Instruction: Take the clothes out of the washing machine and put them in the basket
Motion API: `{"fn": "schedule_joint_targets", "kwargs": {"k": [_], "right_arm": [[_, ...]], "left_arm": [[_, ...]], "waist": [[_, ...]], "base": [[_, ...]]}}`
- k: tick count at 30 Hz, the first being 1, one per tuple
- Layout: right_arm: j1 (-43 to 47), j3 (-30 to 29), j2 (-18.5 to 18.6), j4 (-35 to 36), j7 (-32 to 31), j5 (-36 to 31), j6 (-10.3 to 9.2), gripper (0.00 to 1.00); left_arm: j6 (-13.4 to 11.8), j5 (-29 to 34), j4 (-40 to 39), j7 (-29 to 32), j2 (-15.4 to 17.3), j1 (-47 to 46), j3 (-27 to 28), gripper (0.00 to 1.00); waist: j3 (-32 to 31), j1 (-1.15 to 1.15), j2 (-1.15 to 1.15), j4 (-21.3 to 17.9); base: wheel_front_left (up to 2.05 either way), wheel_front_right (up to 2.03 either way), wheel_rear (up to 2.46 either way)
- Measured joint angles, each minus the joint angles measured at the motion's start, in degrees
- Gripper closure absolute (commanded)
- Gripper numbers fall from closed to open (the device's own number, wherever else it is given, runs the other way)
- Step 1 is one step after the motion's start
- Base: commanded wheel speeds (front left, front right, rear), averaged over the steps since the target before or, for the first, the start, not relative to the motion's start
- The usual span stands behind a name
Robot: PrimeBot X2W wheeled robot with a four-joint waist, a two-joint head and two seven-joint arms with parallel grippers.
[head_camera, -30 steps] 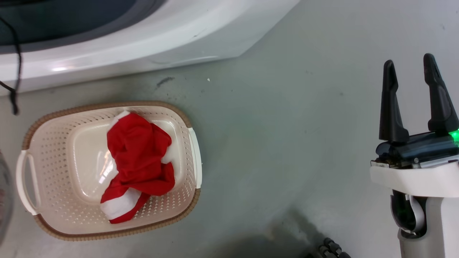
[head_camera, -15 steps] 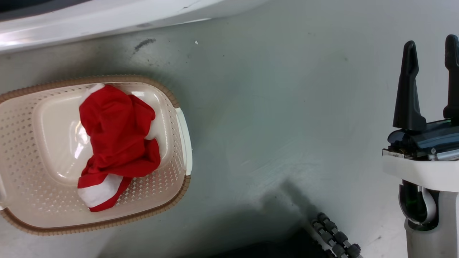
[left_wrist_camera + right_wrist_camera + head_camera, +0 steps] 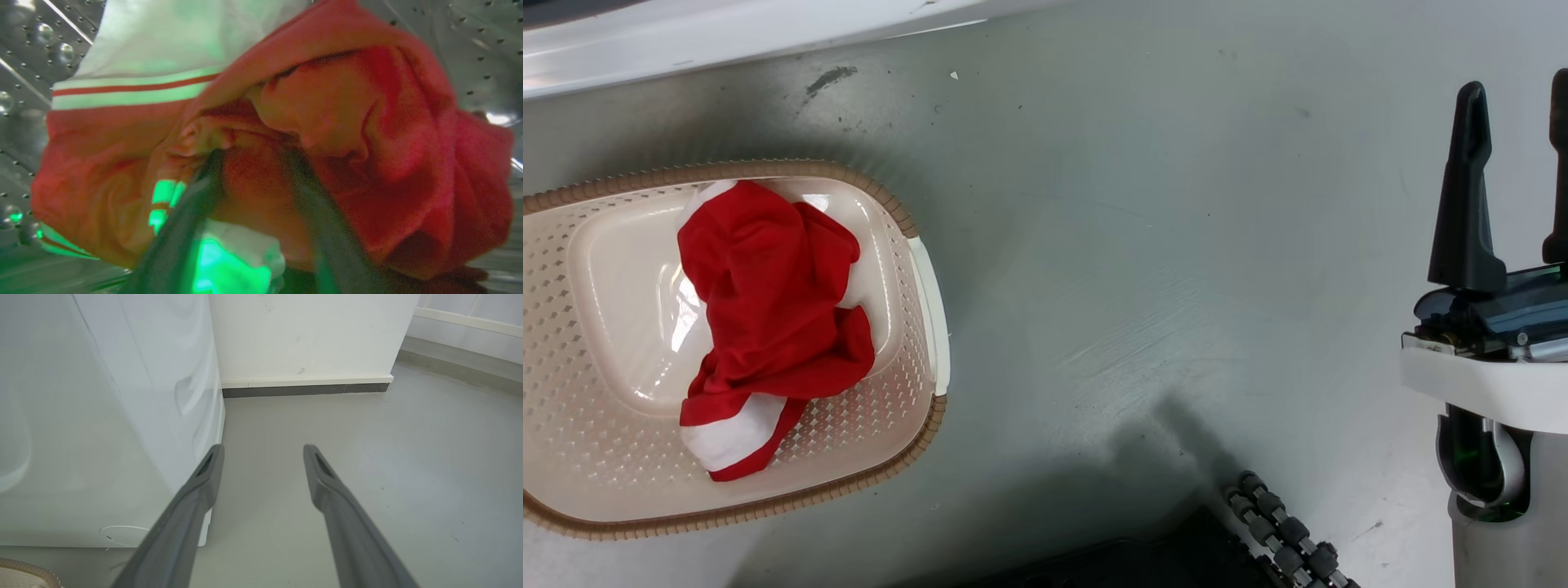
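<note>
Inside the washing machine's steel drum [image 3: 24,49] lies a bunched red garment [image 3: 347,122] of the clothes, with a white panel and stripe trim. My left gripper [image 3: 255,157] is pushed into it, open, with red fabric bulging between the fingers. In the head view another red garment [image 3: 768,294] lies in the basket [image 3: 768,170] at the left. Its rim corner also shows as basket [image 3: 24,575]. The washing machine [image 3: 727,33] edges the top left. My right gripper [image 3: 1516,82] hangs open over bare floor at the right, also seen as right gripper [image 3: 263,449] beside the washing machine [image 3: 102,416].
Grey floor [image 3: 1135,245] spreads between the basket and my right arm. A dark roller wheel [image 3: 1282,531] of my base sits at the bottom edge. A white wall [image 3: 306,335] with a dark baseboard [image 3: 306,390] stands behind the machine.
The head camera has moved, so the basket, the machine and the right gripper sit differently in the picture. The garment in the basket lies as before, and the right gripper stays open.
</note>
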State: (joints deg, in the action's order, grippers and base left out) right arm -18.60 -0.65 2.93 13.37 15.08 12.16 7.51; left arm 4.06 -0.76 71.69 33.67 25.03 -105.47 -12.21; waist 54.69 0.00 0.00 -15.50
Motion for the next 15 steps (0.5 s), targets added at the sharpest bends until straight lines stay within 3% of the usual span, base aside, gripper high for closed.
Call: {"fn": "schedule_joint_targets", "kwargs": {"k": [5,15], "right_arm": [[-0.12,-0.43,0.0,0.11,0.0,-0.01,0.0,0.0],[-0.34,-0.23,-0.01,-0.59,0.0,-0.63,0.0,0.0]], "left_arm": [[0.71,-0.63,0.12,-0.48,0.2,-0.24,-0.27,1.0],[2.0,-1.1,-0.46,-13.33,0.87,3.27,-2.11,1.0]], "waist": [[0.32,0.0,0.0,0.17],[-2.33,0.0,0.0,0.89]], "base": [[0.0,0.0,0.0],[0.0,0.0,0.0]]}}
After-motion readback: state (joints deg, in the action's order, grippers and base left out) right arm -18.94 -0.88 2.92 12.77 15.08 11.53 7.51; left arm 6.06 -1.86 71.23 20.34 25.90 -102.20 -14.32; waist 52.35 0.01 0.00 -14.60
